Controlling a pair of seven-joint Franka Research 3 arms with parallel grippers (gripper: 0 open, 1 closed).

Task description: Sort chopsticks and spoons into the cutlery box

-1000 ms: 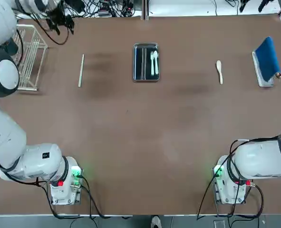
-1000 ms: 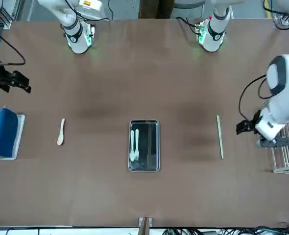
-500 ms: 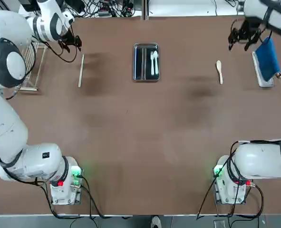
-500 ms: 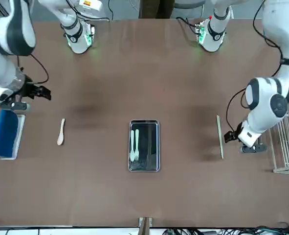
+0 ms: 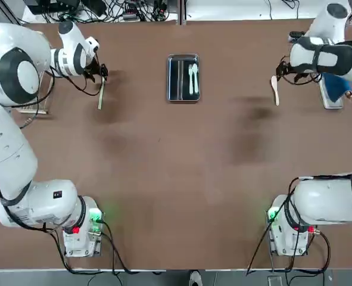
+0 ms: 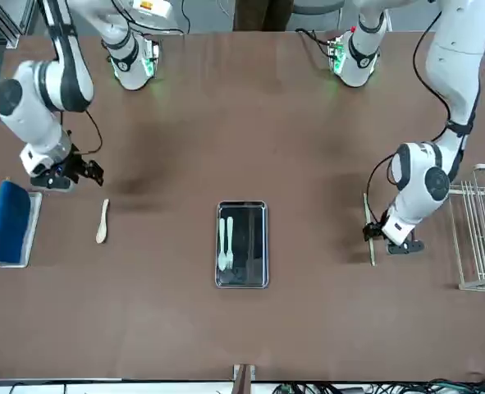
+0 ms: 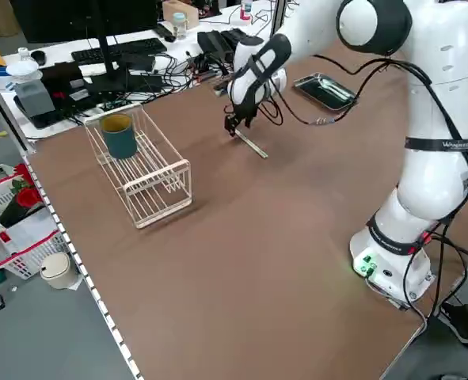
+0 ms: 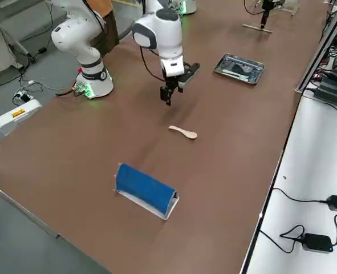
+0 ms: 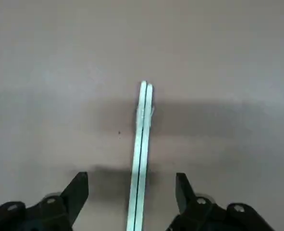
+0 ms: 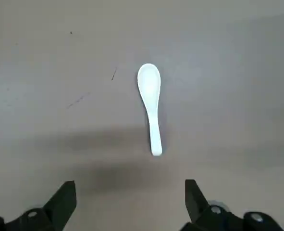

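The left tool (image 5: 102, 74) hung low over the far-left part of the brown table (image 5: 176, 179), directly above the far end of the chopsticks (image 5: 100, 94), its fingers (image 9: 77, 192) spread wide with the two sticks running up between them in the left wrist view and neither finger touching them. The chopsticks (image 9: 142, 144) lay flat and side by side on the table, pressed together along their length. The right tool (image 5: 281, 67) hovered over the far-right part of the table, just beside the handle end of a loose spoon (image 5: 274, 89), and its fingers (image 10: 60, 202) were likewise wide apart and held nothing; in the right wrist view that spoon (image 10: 150, 106) lay alone on the bare table with its bowl pointing away from the tool. The cutlery box (image 5: 183, 78) sat at the far middle of the table, between the two tools and well apart from both. Inside it lay a fork and another spoon (image 5: 192, 77), side by side and lengthwise in its right half as seen from overhead. A blue object on a pale base (image 5: 332, 77) stood near the far right edge, just beyond the right tool. A white wire rack (image 6: 478, 230) stood at the far left edge near the left arm, with a cup (image 7: 119, 134) in it in the left side view.
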